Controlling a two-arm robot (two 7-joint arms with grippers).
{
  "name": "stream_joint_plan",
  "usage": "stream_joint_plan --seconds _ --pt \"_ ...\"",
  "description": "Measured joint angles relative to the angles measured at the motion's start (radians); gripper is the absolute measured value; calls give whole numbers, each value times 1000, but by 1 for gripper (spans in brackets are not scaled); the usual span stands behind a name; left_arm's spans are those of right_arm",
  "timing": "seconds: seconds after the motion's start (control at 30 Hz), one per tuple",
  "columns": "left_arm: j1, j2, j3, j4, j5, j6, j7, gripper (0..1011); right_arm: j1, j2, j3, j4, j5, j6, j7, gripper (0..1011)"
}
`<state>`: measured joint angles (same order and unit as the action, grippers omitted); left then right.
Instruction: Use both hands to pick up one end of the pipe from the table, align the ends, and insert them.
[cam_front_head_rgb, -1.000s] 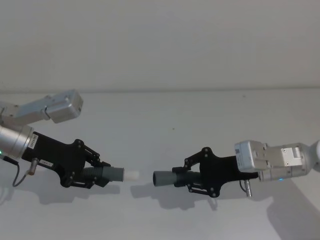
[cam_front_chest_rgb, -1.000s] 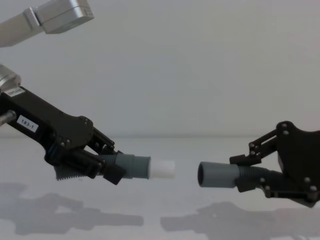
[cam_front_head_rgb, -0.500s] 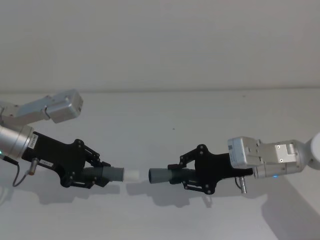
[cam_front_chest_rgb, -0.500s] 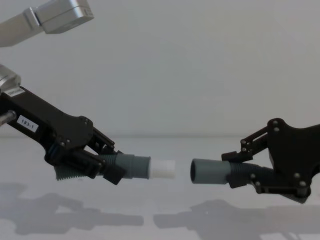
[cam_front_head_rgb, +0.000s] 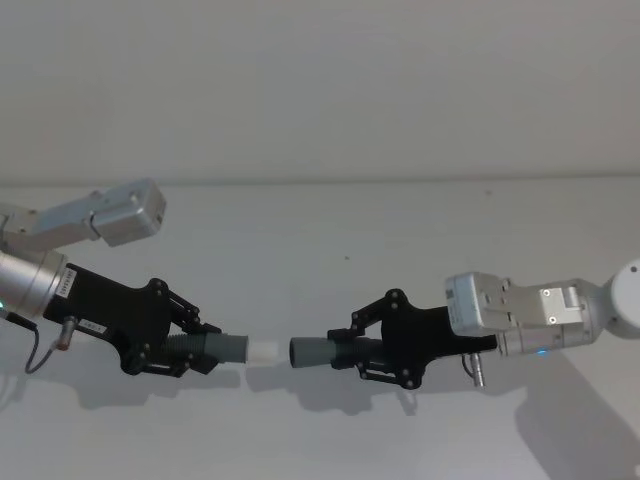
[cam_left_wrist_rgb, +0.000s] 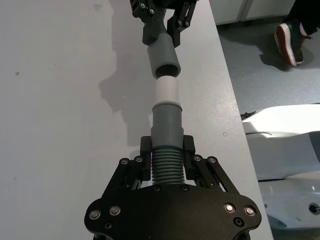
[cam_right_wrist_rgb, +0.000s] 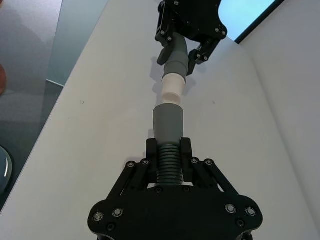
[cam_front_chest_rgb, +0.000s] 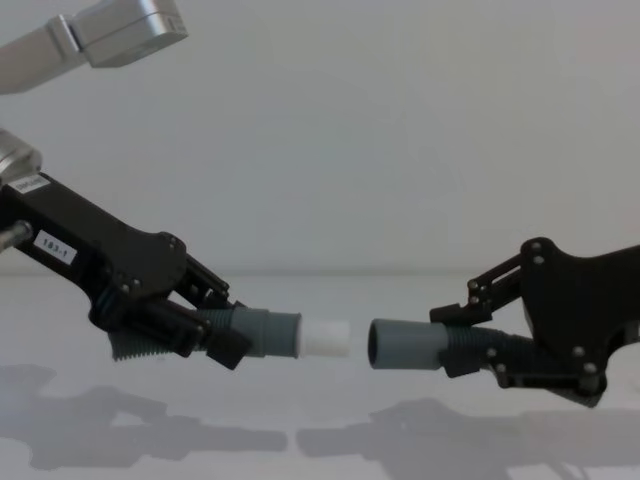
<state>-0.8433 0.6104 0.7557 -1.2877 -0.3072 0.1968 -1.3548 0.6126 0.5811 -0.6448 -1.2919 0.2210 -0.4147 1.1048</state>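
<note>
The white tip (cam_front_chest_rgb: 326, 339) and the socket (cam_front_chest_rgb: 405, 344) face each other across a small gap, both lifted clear of the desk (cam_front_head_rgb: 330, 230). They are close but not touching; the chest view shows bare desk between tip and socket mouth. The two look near enough in line, the tip pointing at the opening, though from my left wrist view the socket seems to sit a touch off the tip's axis.

My left gripper (cam_front_chest_rgb: 225, 335) is clamped on the ribbed part of the tipped piece (cam_left_wrist_rgb: 165, 127), its cuff and white tip sticking out toward the middle. My right gripper (cam_front_chest_rgb: 460, 330) is clamped on the ribs of the socket piece (cam_right_wrist_rgb: 169, 125), cuff pointing back at the left. Both pieces hang above the desk's middle, their shadows lying on the white surface below, nearer the desk's front edge than its back.

So, as I judge it, the picking up is done and the aligning is nearly done. What is left is the insertion: closing the gap and pushing the tip into the socket until the cuffs meet. A slight correction of angle may be needed first, or the tip could catch on the socket's rim.
</note>
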Motion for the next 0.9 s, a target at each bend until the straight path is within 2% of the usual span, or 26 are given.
stream_joint_plan --seconds 0.9 --pt "0 0 0 0 0 0 0 329 21 -20 -27 24 13 -3 -8 244"
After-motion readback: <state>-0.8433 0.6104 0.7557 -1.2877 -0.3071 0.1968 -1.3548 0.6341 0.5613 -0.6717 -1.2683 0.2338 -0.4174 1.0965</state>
